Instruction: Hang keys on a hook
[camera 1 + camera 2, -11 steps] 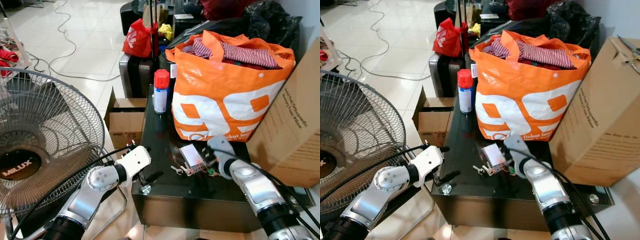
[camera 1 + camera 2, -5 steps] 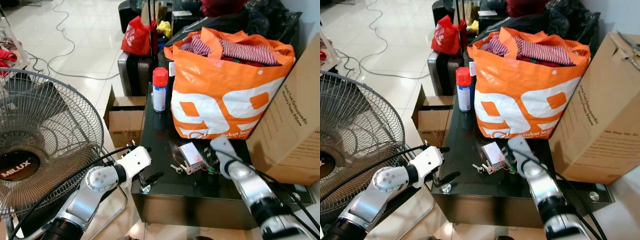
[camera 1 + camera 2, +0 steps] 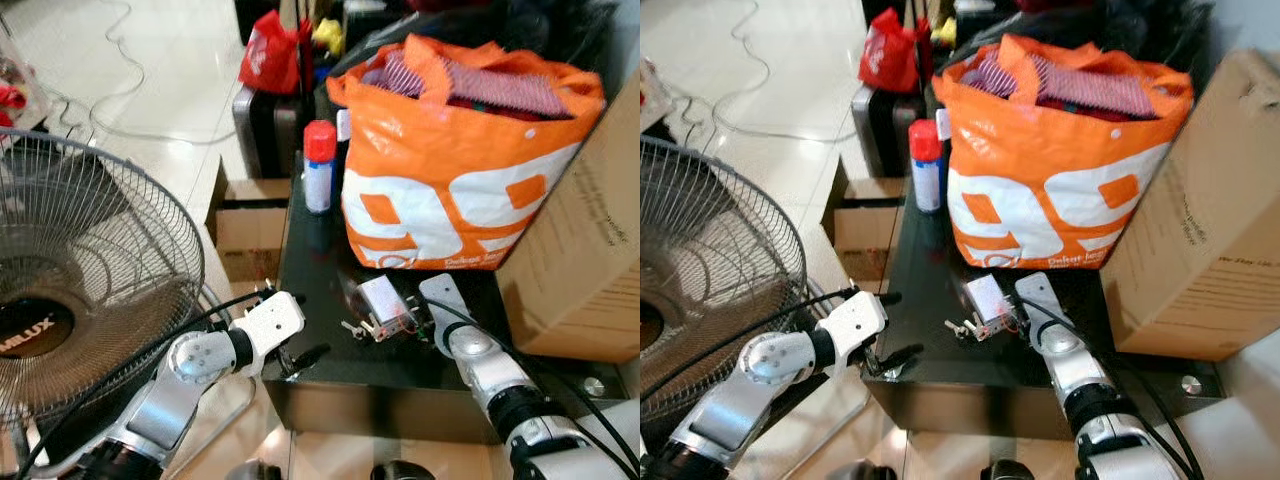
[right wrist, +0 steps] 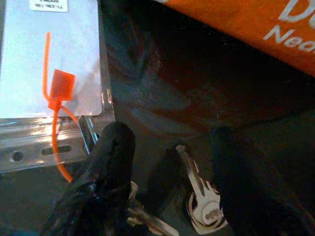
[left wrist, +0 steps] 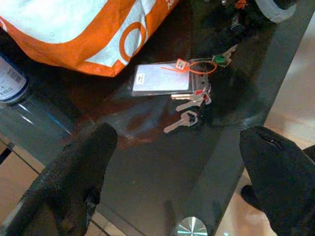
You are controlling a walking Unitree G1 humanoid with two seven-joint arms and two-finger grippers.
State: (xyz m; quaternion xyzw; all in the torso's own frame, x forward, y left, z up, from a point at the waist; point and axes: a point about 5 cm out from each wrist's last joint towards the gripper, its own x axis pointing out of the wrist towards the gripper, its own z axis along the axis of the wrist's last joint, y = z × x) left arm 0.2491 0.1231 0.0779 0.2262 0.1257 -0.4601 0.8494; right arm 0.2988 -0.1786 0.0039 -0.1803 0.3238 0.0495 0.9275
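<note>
Having dropped lower onto the keys (image 5: 189, 109) lying on the dark table (image 3: 320, 290) beside the orange bag (image 3: 455, 170), right gripper (image 4: 167, 191) fingers apart astride one key, nothing gripped yet; left gripper (image 5: 177, 162) hovering open nearby.

Fan (image 3: 90, 290) hub at left read "MILUX". Orange bag (image 3: 450, 170) bore large white "99"-like figures and small partly legible white text. Cardboard box (image 3: 590, 260) print too blurred.
</note>
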